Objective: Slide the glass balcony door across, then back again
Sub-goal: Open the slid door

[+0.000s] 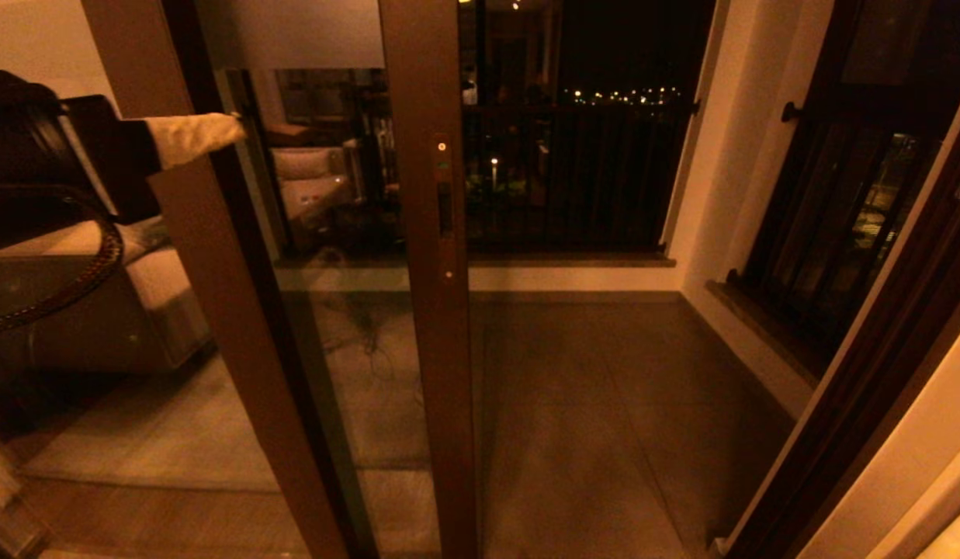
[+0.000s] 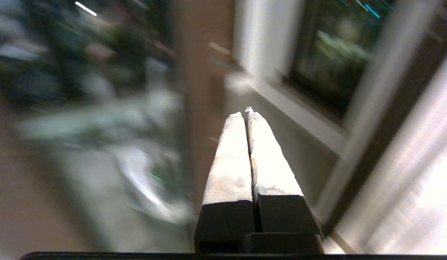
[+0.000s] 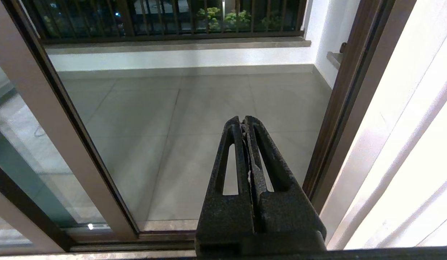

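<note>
The glass balcony door (image 1: 431, 349) stands partly slid aside, its brown upright in the middle of the head view with the recessed handle plate (image 1: 445, 206) on it. To its right the doorway is open onto the balcony. My left gripper (image 1: 237, 124) is raised at the upper left, white-wrapped fingers shut on nothing, well left of the handle and in front of the handle-less upright (image 1: 208, 310). In the left wrist view the left gripper (image 2: 245, 112) points towards a blurred brown upright (image 2: 201, 83). My right gripper (image 3: 244, 121) is shut and empty, low before the opening, with the door's upright (image 3: 39, 108) beside it.
A dark-framed barred window (image 1: 836, 202) is on the right balcony wall. A railing (image 1: 573, 178) closes the far side. The door jamb (image 1: 875, 373) bounds the opening on the right. A sofa (image 1: 138, 310) sits at the left. Tiled floor (image 1: 604, 404) lies beyond the track.
</note>
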### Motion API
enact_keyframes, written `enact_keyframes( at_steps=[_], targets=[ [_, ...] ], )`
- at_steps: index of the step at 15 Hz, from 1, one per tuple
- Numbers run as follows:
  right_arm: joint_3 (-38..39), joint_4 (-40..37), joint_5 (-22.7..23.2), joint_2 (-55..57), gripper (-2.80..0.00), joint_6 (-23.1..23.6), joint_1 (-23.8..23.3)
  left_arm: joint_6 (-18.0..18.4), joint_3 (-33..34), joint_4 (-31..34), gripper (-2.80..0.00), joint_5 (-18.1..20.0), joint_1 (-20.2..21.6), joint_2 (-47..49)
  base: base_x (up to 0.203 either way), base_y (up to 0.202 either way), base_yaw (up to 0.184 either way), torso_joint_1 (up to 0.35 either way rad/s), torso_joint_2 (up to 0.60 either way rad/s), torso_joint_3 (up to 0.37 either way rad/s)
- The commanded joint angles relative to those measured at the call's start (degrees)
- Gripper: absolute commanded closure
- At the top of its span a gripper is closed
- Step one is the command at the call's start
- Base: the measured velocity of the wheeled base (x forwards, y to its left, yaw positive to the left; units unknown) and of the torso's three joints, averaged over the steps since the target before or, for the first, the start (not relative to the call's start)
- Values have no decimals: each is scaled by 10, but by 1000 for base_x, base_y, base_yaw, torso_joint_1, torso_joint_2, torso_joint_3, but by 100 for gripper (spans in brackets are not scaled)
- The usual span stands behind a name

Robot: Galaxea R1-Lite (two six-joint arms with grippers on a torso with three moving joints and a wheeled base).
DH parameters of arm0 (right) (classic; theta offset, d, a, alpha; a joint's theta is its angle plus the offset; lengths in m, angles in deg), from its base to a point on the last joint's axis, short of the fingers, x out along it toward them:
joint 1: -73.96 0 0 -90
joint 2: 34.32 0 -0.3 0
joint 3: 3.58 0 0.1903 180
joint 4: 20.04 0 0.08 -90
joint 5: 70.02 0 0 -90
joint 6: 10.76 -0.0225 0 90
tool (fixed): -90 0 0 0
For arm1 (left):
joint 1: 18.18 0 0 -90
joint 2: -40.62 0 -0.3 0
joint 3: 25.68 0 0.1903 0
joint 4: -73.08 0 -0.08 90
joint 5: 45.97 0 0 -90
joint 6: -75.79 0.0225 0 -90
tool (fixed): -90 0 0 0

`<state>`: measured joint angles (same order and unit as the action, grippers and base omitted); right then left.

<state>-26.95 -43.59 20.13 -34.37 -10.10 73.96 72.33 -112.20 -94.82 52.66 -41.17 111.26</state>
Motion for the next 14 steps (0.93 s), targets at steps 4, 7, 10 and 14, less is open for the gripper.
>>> enact_keyframes(
  at_steps=[4,7,10,14],
  targets=[
    [0,0,0,1,0,0,0,-5,-74,9,0,1,-66,136,0,0,0,0,0,0],
    [0,0,0,1,0,0,0,-3,-119,-42,0,-6,-71,227,0,0,0,0,0,0],
    [0,0,0,1,0,0,0,-2,-186,-62,0,-35,-95,299,0,0,0,0,0,0],
    [0,0,0,1,0,0,0,-2,-269,-67,0,-85,-128,385,0,0,0,0,0,0]
  ],
)
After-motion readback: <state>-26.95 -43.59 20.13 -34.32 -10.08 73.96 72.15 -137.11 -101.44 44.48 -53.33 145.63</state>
